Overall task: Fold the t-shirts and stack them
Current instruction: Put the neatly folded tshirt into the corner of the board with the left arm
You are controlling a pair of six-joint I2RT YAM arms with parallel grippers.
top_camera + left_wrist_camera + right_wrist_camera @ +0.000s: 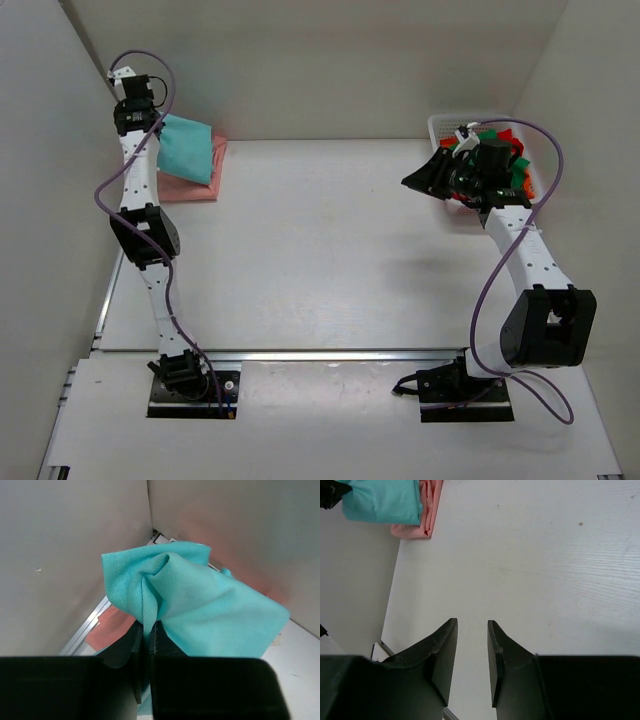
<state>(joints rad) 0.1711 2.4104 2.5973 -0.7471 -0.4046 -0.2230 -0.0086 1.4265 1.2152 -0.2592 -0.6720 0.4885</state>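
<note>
Left wrist view is showing the left gripper pinching a bunched fold of the teal t-shirt, which is hanging over the folded salmon-pink t-shirt, well apart from the basket, far to its left. Stacking appears to be the step in hand; the next move is calling for lowering the teal squarely onto the pink, then releasing. The right gripper is hovering just beside the basket, jaws parted, holding nothing. Red and green t-shirts are lying inside the basket.

White mesh basket at the white table's far right corner, apparently against the side wall.
</note>
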